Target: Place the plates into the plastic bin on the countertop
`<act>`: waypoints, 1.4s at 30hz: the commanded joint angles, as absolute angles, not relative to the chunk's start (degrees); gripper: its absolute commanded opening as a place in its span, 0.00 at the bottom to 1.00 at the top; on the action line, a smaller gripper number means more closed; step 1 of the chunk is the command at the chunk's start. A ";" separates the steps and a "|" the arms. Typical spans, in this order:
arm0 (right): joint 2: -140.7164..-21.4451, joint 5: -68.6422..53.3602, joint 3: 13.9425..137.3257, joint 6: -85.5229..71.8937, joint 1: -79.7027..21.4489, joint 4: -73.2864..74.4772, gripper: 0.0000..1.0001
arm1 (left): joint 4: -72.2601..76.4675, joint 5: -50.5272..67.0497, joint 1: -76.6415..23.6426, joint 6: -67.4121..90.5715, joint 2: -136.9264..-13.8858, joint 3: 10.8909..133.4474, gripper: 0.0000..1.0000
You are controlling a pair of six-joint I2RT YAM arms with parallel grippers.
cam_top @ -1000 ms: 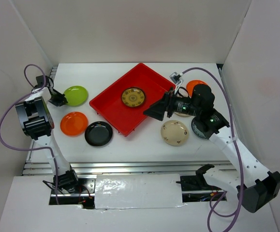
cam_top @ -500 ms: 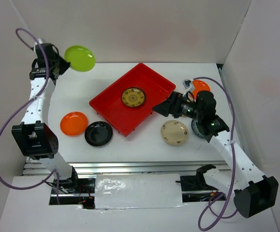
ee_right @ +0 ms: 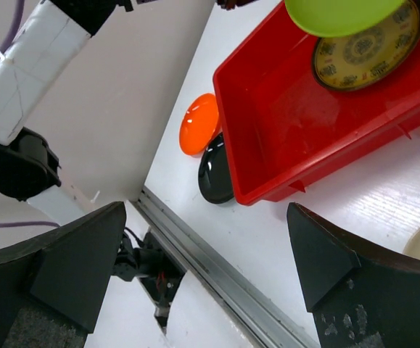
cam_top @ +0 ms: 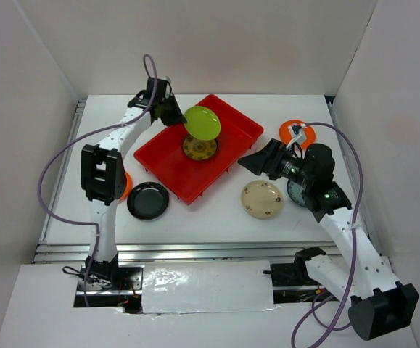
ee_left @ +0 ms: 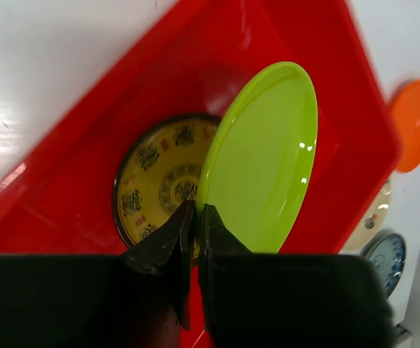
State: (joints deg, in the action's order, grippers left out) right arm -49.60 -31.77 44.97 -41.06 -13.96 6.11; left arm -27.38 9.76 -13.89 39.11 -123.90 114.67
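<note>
My left gripper [cam_top: 177, 116] is shut on the rim of the lime green plate [cam_top: 203, 122] and holds it tilted above the red plastic bin [cam_top: 165, 156]. The brown gold-patterned plate [cam_top: 197, 150] lies in the bin, just under the green one. In the left wrist view the fingers [ee_left: 217, 228] pinch the green plate's [ee_left: 268, 159] edge over the brown plate [ee_left: 155, 181]. My right gripper [cam_top: 257, 161] is open and empty, right of the bin and above the white countertop [cam_top: 217, 217]. In the right wrist view the gripper [ee_right: 206, 214] faces the bin [ee_right: 289, 123].
A black plate [cam_top: 148, 200] lies left of the bin's near corner, with an orange plate [cam_top: 127, 185] mostly behind the left arm. A beige plate [cam_top: 262, 199], a blue-white plate [cam_top: 296, 193] under the right arm and an orange plate [cam_top: 298, 128] lie right of the bin.
My left arm has swung the green plate from the far left to over the bin. My right gripper has drawn back a little to the right.
</note>
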 commanded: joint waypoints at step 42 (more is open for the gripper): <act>-76.00 20.29 33.56 -70.65 -68.80 -19.84 1.00 | -49.39 -24.97 -14.68 41.32 -79.03 89.31 0.99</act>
State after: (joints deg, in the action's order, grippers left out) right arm -70.26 3.62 33.23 -59.94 -64.53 -9.61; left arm -45.41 -20.32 -16.38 41.80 -84.07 93.73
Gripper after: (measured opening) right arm 0.998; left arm 0.993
